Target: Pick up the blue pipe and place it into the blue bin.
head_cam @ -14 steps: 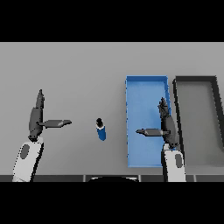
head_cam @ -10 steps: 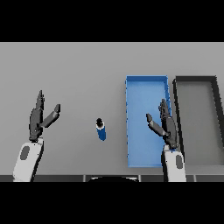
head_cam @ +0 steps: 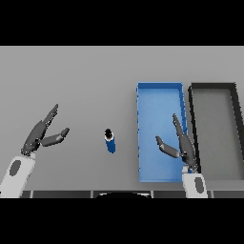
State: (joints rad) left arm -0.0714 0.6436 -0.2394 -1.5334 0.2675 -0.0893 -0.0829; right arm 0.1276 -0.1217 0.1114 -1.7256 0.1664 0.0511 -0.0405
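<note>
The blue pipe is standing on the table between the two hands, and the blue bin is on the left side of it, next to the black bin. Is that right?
Not quite. The blue pipe does stand on the table between the left hand and right hand, but the head view shows the blue bin on its right side, next to the black bin.

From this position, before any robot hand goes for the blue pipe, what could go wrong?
1. The blue pipe stands upright and apart from both hands; a sideways touch may tip it and let it roll.
2. The right robot hand, fingers open, hovers over the blue bin; reaching across, it could catch the bin's wall.
3. The black bin sits right beside the blue one, so a loose release might land there.
</note>
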